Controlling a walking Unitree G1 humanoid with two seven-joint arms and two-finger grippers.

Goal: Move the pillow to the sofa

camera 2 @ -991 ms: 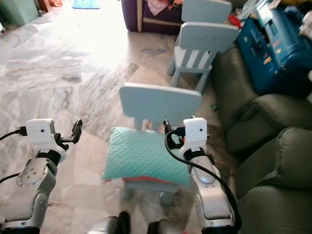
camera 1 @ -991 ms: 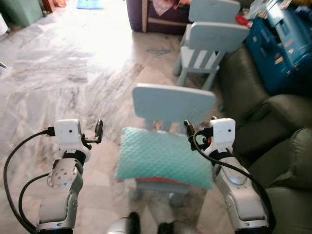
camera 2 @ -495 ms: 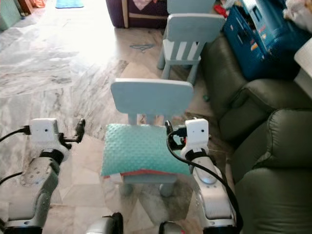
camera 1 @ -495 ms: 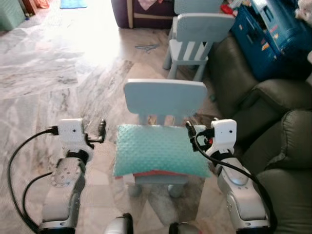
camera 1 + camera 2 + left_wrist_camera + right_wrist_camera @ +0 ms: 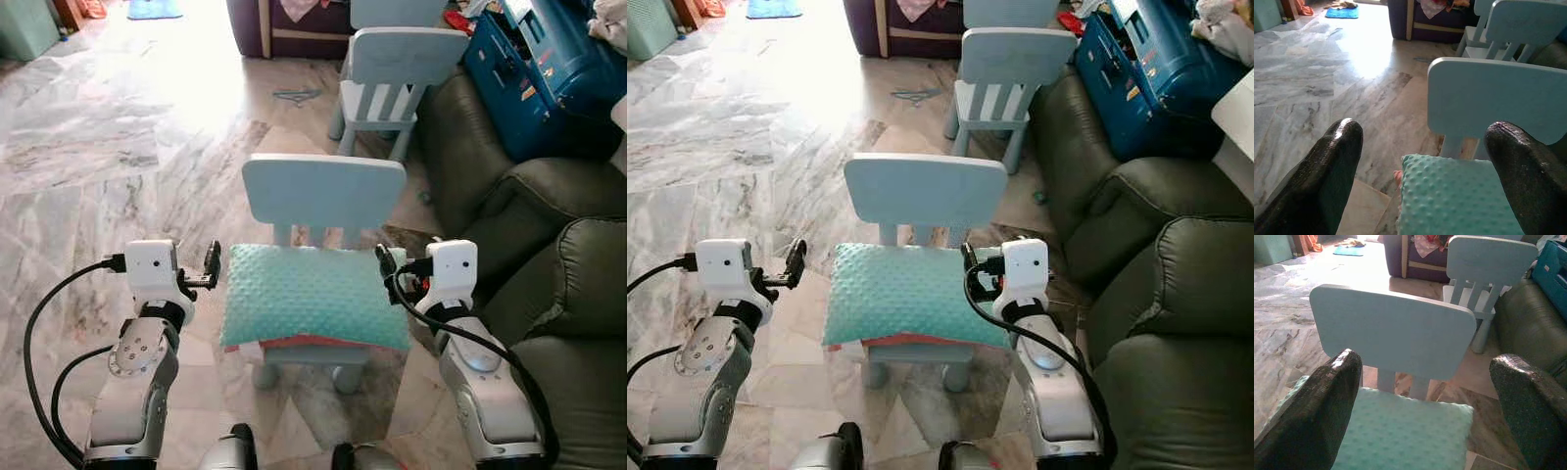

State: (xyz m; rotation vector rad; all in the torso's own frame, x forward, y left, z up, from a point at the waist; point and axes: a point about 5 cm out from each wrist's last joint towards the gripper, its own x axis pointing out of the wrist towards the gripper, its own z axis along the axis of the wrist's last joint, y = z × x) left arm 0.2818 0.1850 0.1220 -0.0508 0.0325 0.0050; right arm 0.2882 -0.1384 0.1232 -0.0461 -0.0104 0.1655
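A teal dimpled pillow [image 5: 312, 296] with a red underside lies flat on the seat of a small light-blue chair [image 5: 323, 191] right in front of me. My left gripper [image 5: 211, 265] is open, just off the pillow's left edge. My right gripper [image 5: 386, 262] is open at the pillow's far right corner. In the left wrist view the pillow [image 5: 1459, 198] lies low between the two black fingers [image 5: 1332, 171]. The right wrist view looks over the pillow [image 5: 1400, 428] at the chair back [image 5: 1393, 335]. The dark olive sofa [image 5: 563, 294] stands to my right.
A second light-blue chair [image 5: 402, 73] stands farther back. Beyond the sofa sits a blue case [image 5: 549, 69]. A dark purple cabinet [image 5: 294, 22] is at the far end. Marble floor [image 5: 108, 147] stretches to the left.
The camera has steadied, and the chair and pillow sit more central. Both grippers now flank the pillow more closely; the pillow itself has not moved.
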